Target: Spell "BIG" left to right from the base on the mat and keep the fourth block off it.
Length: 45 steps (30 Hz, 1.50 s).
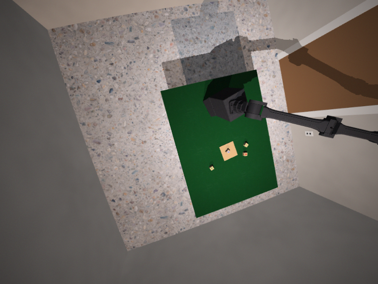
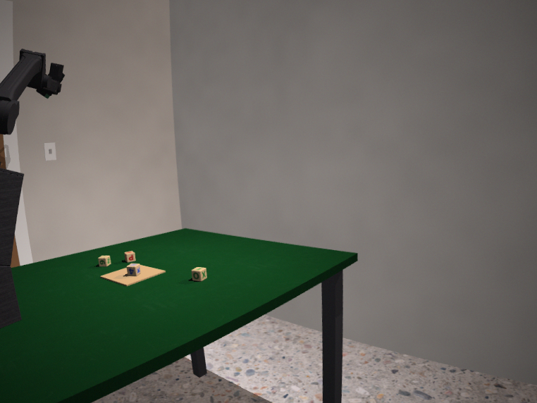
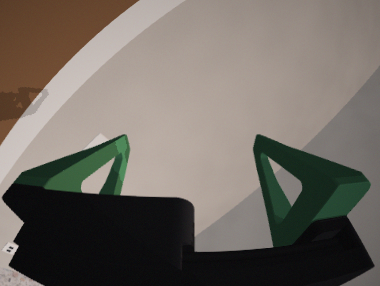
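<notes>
The tan mat (image 1: 229, 149) lies flat on the green table and also shows in the exterior view (image 2: 132, 275). One block (image 1: 227, 150) (image 2: 133, 269) with blue letters sits on the mat. A block with a red letter (image 1: 245, 154) (image 2: 130, 256) and a block with a green letter (image 1: 245, 144) (image 2: 104, 261) stand on the table just beside the mat. A fourth block with green letters (image 1: 211, 167) (image 2: 199, 273) stands apart on the mat's other side. The top letters are too small to read. My gripper (image 3: 191, 141) is open and empty, high in the air, facing the wall, far from the blocks.
The robot's dark base (image 1: 225, 104) stands on the table near one end. The arm (image 1: 305, 120) reaches out past the table's side edge. The table's far edges (image 2: 277, 286) drop to a speckled floor.
</notes>
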{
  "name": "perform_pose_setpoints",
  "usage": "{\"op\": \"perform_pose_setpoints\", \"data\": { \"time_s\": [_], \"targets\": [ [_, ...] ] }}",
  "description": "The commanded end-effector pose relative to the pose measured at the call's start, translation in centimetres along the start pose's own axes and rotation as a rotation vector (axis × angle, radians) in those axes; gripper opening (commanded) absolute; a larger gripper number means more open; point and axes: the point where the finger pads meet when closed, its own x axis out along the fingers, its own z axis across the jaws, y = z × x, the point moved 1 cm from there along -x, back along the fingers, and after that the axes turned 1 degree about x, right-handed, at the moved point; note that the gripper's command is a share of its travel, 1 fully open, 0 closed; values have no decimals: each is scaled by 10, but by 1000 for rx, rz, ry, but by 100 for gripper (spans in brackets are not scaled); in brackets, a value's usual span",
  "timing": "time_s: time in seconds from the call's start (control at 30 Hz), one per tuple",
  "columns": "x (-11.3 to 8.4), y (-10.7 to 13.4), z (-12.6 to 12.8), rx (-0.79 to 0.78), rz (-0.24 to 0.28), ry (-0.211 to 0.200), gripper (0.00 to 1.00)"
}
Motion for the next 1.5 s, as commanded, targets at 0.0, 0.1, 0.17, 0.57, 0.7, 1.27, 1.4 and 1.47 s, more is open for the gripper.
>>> {"op": "perform_pose_setpoints", "data": {
  "time_s": [0.0, 0.1, 0.17, 0.57, 0.7, 1.27, 1.4, 1.47],
  "targets": [
    [-26, 23, -30, -29, 38, -5, 100],
    [-36, 46, -22, -30, 66, -32, 100],
    [-36, 46, -22, -30, 66, -32, 100],
    [-135, 188, 28, -12, 266, -212, 100],
    [-184, 234, 46, 8, 342, -275, 100],
    [-472, 358, 127, 209, 697, -552, 100],
    [-535, 362, 140, 259, 761, -586, 100],
    [-598, 357, 157, 329, 827, -630, 100]
  ]
}}
